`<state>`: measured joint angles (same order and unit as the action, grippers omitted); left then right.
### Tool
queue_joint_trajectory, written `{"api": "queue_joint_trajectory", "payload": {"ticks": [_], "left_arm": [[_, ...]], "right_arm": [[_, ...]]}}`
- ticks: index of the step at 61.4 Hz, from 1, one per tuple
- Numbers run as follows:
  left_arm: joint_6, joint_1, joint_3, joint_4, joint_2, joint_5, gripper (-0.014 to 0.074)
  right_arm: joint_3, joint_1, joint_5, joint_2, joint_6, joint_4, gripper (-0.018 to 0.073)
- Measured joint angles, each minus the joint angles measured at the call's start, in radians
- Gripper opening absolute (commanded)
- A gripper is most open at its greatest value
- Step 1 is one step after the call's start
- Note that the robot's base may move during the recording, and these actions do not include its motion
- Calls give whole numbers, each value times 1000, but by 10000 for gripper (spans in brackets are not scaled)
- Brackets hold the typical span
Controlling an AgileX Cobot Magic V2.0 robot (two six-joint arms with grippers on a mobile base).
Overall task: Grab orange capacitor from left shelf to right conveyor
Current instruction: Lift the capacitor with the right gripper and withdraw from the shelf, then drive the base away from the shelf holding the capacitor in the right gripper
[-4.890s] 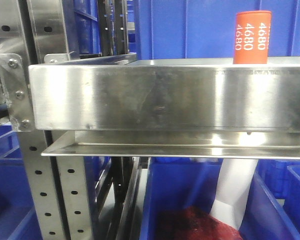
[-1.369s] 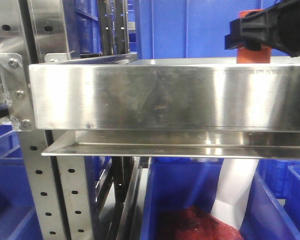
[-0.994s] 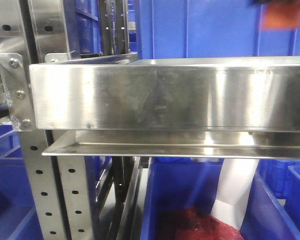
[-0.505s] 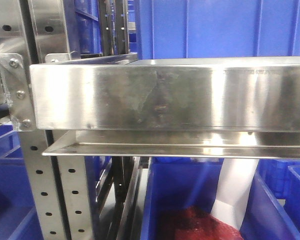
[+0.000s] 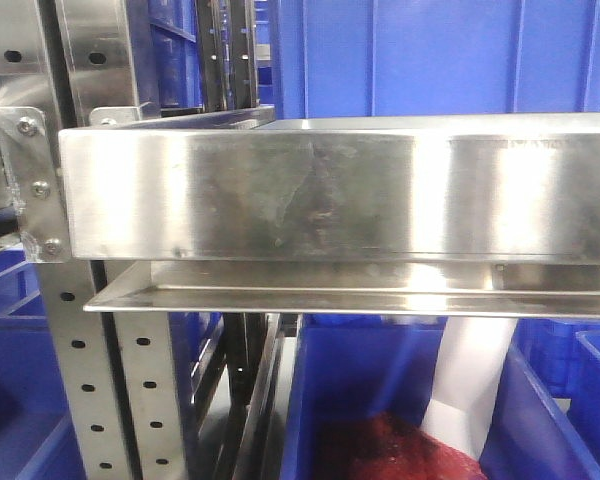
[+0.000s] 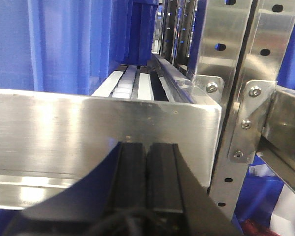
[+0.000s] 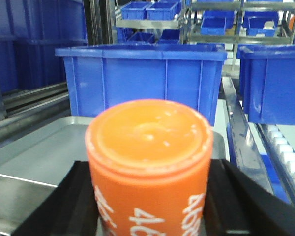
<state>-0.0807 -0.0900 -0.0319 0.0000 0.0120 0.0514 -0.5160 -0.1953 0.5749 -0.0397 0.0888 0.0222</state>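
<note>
In the right wrist view my right gripper (image 7: 148, 206) is shut on the orange capacitor (image 7: 148, 162), an orange cylinder with white "4680" print, held upright between the black fingers (image 7: 69, 206) above the steel shelf's tray floor (image 7: 44, 152). The left shelf (image 5: 330, 190) fills the front view, with its tall brushed-steel lip; no capacitor or gripper shows there. My left gripper (image 6: 147, 169) is shut and empty, close in front of the shelf's lip (image 6: 88, 128). The conveyor is out of view.
Blue plastic bins (image 7: 142, 73) stand behind the shelf tray, more on racks beyond. Perforated grey uprights (image 5: 90, 380) hold the shelf at left. Below, a blue bin (image 5: 400, 400) holds red material and a white sheet. A roller track (image 7: 285, 157) runs at right.
The capacitor stood on the shelf at upper right; the right gripper closed on it, lifted it up and out of the front view. The shelf now shows bare there.
</note>
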Motion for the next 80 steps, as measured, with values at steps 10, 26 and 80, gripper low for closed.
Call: {"api": "queue_joint_trajectory", "payload": {"ticks": [10,26,80], "left_arm": [[0,0,0,0,0,0,-105],[0,0,0,0,0,0,-105],[0,0,0,0,0,0,-105]], "right_arm": [[2,0,0,0,0,0,143],[2,0,0,0,0,0,143],[2,0,0,0,0,0,143]]}}
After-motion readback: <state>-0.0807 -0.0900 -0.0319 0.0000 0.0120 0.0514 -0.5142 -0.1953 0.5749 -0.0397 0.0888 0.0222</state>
